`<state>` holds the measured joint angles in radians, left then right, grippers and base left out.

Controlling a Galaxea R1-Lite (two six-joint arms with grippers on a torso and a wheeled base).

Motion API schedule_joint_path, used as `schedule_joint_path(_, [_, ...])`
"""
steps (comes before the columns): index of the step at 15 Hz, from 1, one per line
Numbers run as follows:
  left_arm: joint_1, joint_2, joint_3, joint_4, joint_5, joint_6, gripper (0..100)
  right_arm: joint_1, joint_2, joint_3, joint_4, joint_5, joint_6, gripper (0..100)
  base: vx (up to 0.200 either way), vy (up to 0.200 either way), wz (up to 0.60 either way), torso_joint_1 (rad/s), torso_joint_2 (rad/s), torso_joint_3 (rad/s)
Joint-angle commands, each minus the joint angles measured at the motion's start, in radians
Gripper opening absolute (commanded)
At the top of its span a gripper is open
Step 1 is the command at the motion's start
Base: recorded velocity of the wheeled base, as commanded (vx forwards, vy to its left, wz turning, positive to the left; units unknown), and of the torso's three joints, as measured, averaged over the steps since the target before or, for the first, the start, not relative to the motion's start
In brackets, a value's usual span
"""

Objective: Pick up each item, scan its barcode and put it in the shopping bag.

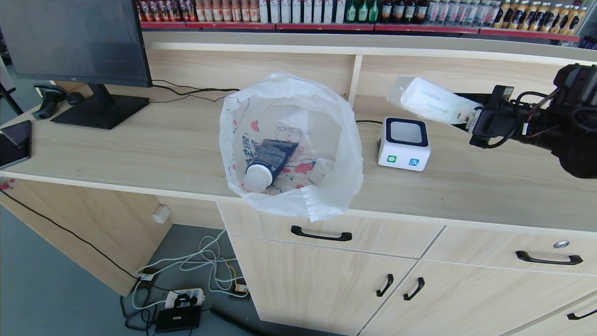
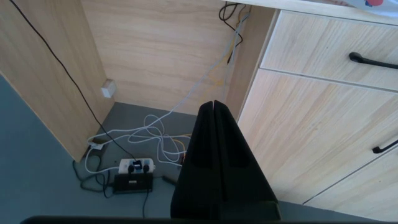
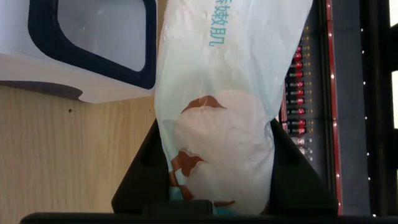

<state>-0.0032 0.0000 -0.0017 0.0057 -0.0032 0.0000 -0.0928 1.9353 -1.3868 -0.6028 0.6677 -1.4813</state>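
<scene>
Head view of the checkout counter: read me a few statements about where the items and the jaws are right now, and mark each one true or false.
1. The dark tube lies inside the shopping bag. True.
2. The white packet lies in the shopping bag too. False: the right jaws hold it in the air near the scanner.
3. The scanner stands to the left of the shopping bag. False: it stands on the bag's right.
4. The left jaws are shut with nothing between them. True.
</scene>
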Motion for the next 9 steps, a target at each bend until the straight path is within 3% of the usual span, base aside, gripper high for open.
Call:
schedule_joint_path(1, [0.0,0.0,0.0,0.0,0.0,0.0,0,0.011,-0.018,0.032,0.0,-0.005,-0.017,0,0.0,0.0,0.0,0.0,0.0,0.0])
schedule_joint_path(4, [0.0,0.0,0.0,0.0,0.0,-0.005,0,0.001,-0.021,0.149,-0.069,-0.011,-0.03,0,0.0,0.0,0.0,0.0,0.0,0.0])
schedule_joint_path(9, [0.0,0.0,0.0,0.0,0.0,-0.003,0,0.005,-0.041,0.143,-0.084,-0.013,0.006,0,0.0,0.0,0.0,0.0,0.0,0.0])
